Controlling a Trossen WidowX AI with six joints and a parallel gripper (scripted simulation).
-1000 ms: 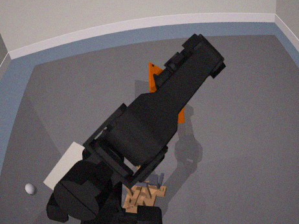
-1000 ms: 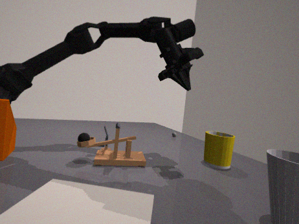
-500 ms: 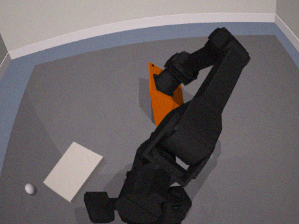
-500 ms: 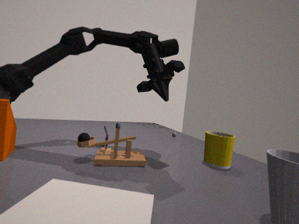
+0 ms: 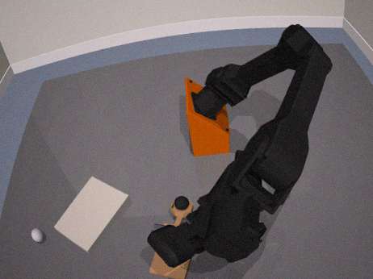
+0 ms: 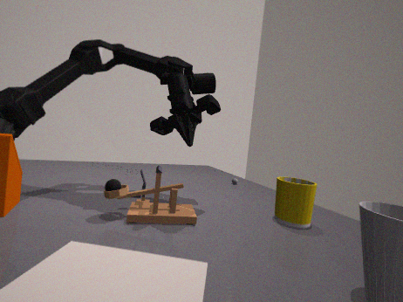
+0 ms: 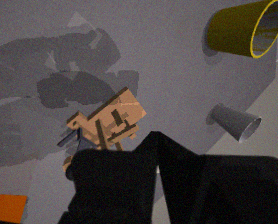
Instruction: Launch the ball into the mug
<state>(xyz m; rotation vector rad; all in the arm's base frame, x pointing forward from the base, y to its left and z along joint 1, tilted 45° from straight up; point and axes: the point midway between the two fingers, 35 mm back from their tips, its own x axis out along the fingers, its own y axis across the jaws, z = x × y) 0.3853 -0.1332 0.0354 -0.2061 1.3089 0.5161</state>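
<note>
The black ball [image 5: 181, 202] [image 6: 113, 185] rests in the cup of the wooden catapult [image 5: 159, 266] [image 6: 161, 220] [image 7: 131, 103]. The ball's end of the throwing arm is low and the other end is raised. The yellow mug [image 6: 293, 203] [image 7: 232, 31] stands upright beyond the catapult's raised end, to its right in the exterior view. My gripper [image 6: 189, 144] [image 7: 154, 135] is shut and empty, with its tips pointing down, well above the catapult. In the top view the robot arm hides the gripper and part of the catapult.
A grey cup [image 6: 384, 250] [image 7: 230, 121] stands near the mug. A white slab [image 5: 90, 214] [image 6: 109, 271] lies beside the catapult, with a pale ball [image 5: 38, 235] past it. The orange wedge [image 5: 210, 139] [image 6: 6, 175] [image 7: 11, 209] is at the arm's base. A small grey ball [image 6: 235, 181] lies far back.
</note>
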